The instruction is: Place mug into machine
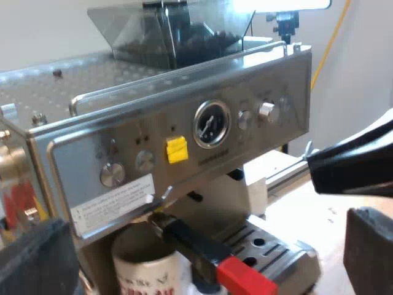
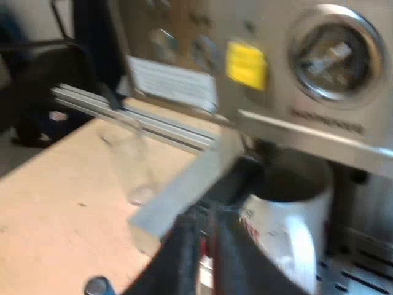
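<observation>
The white mug (image 1: 147, 264) with red lettering stands upright in the espresso machine (image 1: 92, 132), under its front. The holder's dark handle with the red end (image 1: 245, 279) is locked in and juts out over the mug's rim. My left gripper (image 1: 209, 252) is open, its wide-apart fingers (image 1: 368, 252) held back from the mug with nothing between them. In the right wrist view the mug (image 2: 288, 227) sits just beyond my right gripper (image 2: 209, 221). Its fingers are close together and look shut, apart from the mug.
A bean hopper (image 1: 172, 31) tops the machine, and a slotted drip tray (image 1: 270, 246) lies beside the mug. A black pointed shape (image 1: 350, 166) reaches in near the machine's front. A clear measuring glass (image 2: 132, 172) and a small blue object (image 2: 98, 286) stand on the wooden table (image 2: 55, 203).
</observation>
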